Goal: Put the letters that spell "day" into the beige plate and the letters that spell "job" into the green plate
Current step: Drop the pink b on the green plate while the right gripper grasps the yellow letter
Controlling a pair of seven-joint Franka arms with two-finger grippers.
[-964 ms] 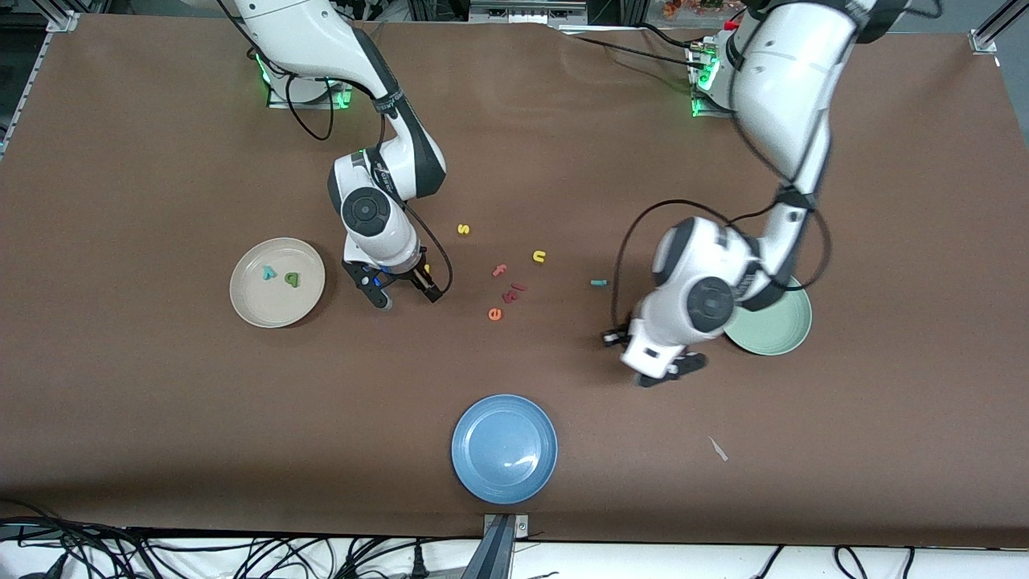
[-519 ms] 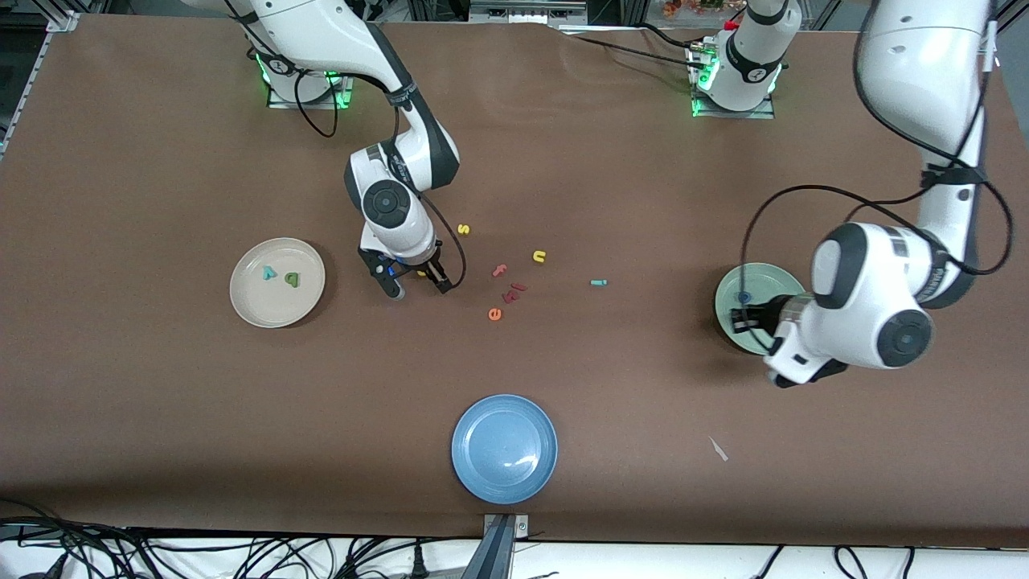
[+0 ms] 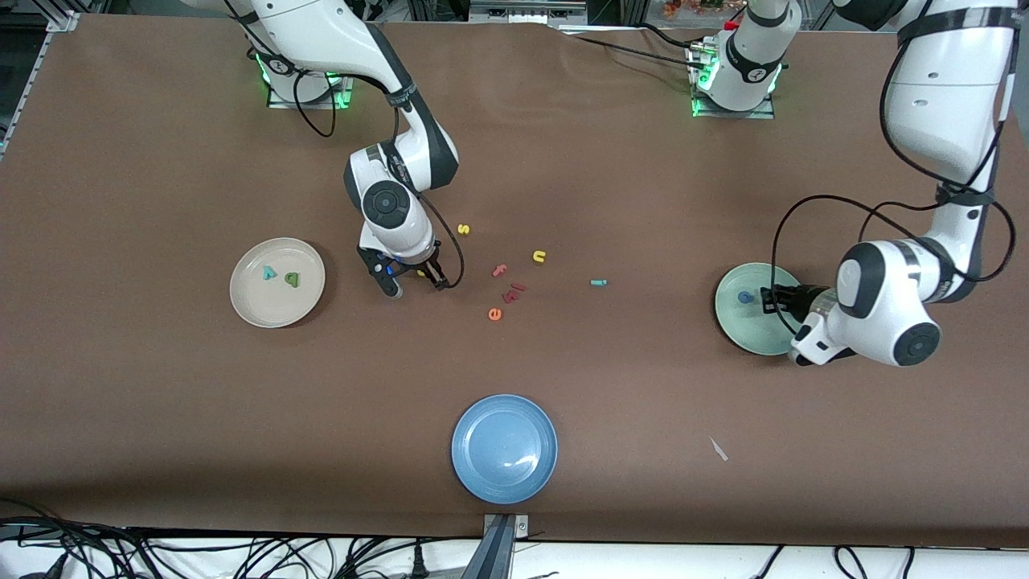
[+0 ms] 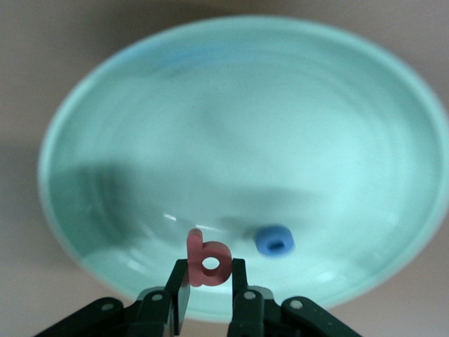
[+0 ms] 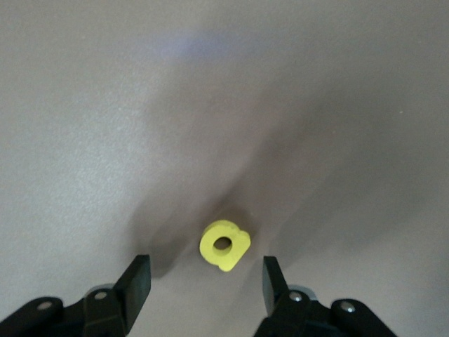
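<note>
While the front view is consulted, the right gripper (image 3: 411, 280) is found low over the table beside the beige plate (image 3: 243, 304), in which the teal y (image 3: 268, 273) and green d (image 3: 291, 279) lie. The left gripper (image 3: 772, 301) is held over the green plate (image 3: 752, 338), where the blue o (image 3: 745, 297) rests. The teal j (image 3: 598, 282) remains on the table.

From the left wrist view, the pink b (image 4: 208, 262) is seen pinched between narrow fingers (image 4: 179, 284), above the plate.

From the right wrist view, the yellow a (image 5: 224, 245) is shown flat on the table between parted fingers (image 5: 137, 279), not yet touched. Foam this light should be squeezed gently across its flat sides.
</note>
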